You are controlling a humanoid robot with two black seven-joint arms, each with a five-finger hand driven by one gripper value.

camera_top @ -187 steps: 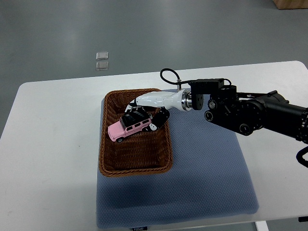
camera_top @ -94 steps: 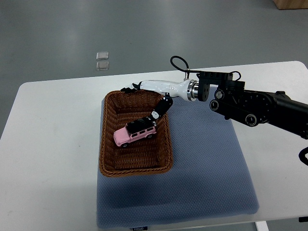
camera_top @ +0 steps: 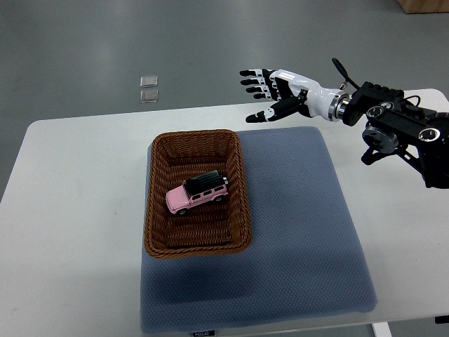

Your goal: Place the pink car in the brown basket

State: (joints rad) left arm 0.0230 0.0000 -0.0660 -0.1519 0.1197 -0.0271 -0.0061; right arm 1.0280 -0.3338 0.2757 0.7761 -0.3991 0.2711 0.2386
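The pink car (camera_top: 198, 193), with a black roof, lies inside the brown wicker basket (camera_top: 158, 232) on the left part of the blue mat. My right hand (camera_top: 265, 95) is raised above the far edge of the table, up and to the right of the basket. Its fingers are spread and hold nothing. It is well apart from the car. The left arm does not show.
The basket sits on a blue-grey mat (camera_top: 295, 239) on a white table (camera_top: 70, 210). Two small clear squares (camera_top: 148, 88) lie on the grey floor beyond the table. The right arm's black forearm (camera_top: 403, 133) hangs over the table's right side.
My right hand let go of the car, which now rests in the basket. The hand lifted out of the basket and drew back up and to the right, fingers open.
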